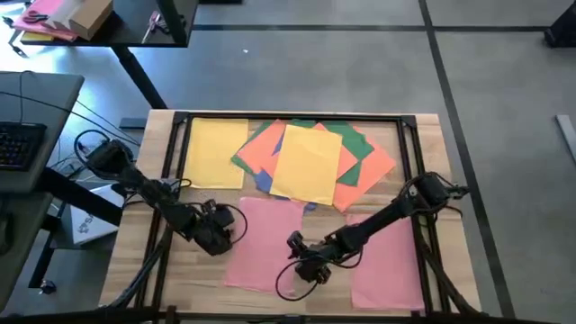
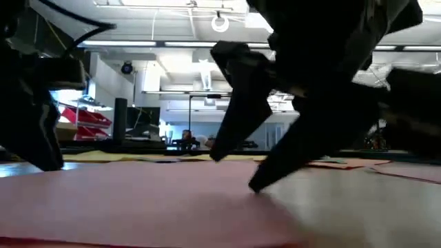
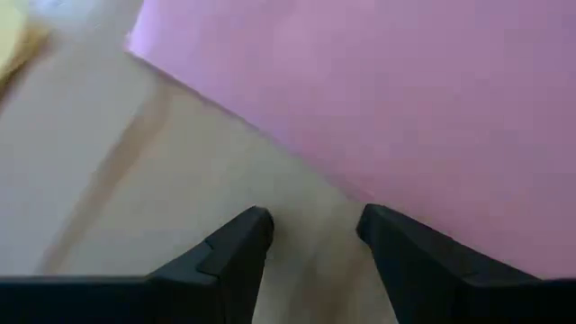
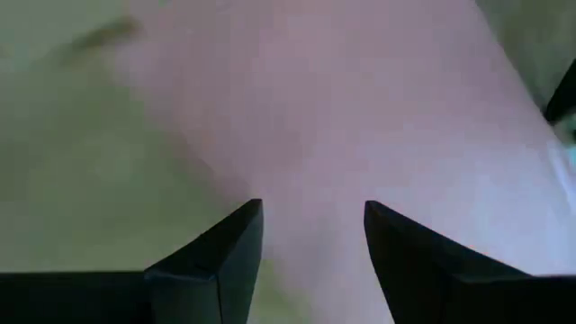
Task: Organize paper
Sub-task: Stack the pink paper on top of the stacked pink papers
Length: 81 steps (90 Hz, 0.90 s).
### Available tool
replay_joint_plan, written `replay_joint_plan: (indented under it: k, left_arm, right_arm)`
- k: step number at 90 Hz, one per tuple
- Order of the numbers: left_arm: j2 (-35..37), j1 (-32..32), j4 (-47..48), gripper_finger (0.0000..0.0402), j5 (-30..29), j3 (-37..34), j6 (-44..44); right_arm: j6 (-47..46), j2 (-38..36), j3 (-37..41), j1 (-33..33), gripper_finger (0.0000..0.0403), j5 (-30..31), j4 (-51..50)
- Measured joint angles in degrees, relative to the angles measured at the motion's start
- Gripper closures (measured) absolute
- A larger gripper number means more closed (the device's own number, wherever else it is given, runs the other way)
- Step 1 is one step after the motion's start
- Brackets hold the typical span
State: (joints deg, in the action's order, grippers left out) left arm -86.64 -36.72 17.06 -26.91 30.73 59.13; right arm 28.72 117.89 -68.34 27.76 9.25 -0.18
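A pink sheet (image 1: 265,247) lies flat on the near middle of the wooden table, and a second pink sheet (image 1: 389,263) lies at the near right. A yellow sheet (image 1: 213,153) lies at the far left. Beside it is a loose pile (image 1: 315,162) of orange, green, blue and yellow sheets. My left gripper (image 1: 219,236) is open, low over bare wood (image 3: 180,180) just left of the first pink sheet (image 3: 405,108). My right gripper (image 1: 306,264) is open, pointing down at that sheet's right edge (image 4: 270,180). My right gripper slants down from the table's right. One fingertip (image 2: 255,186) is right at the surface by the pink sheet's right edge (image 2: 227,196). I cannot tell whether it touches the sheet. The other fingertip (image 2: 215,156) is clear above it.
A black frame rail (image 1: 288,117) runs along the table's far edge, with side rails left and right. Bare wood (image 1: 144,270) shows at the near left. A desk with a keyboard (image 1: 18,144) stands beyond the table's left edge.
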Motion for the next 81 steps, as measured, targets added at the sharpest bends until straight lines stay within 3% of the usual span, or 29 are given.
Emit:
replay_joint_plan:
  k: [19, 33, 43, 57, 81]
  left_arm:
    - [-0.3, -0.1, 0.3, 0.0223, 0.0, -0.1, -0.8]
    - [-0.4, 0.0, 0.7, 0.0222, 0.0, -0.1, -2.0]
    - [-0.4, 0.0, 0.4, 0.0222, -0.5, -0.1, -2.2]
    - [-0.4, 0.0, -0.8, 0.0222, -0.8, -0.2, -0.8]
    - [-0.9, -0.1, -4.4, 0.0222, -2.1, -0.3, -0.5]
  right_arm:
    - [2.4, -3.0, -1.4, 1.2, 0.0225, 6.7, -7.1]
    - [-2.0, -5.0, -3.7, 1.6, 0.0227, -0.6, -14.3]
    - [-3.6, -4.7, -3.5, 2.0, 0.0237, -1.4, -18.5]
    - [-3.9, -2.8, -1.7, 1.7, 0.0245, -6.4, -15.8]
    - [-2.8, -1.2, -4.3, 1.4, 0.0246, -2.8, -9.2]
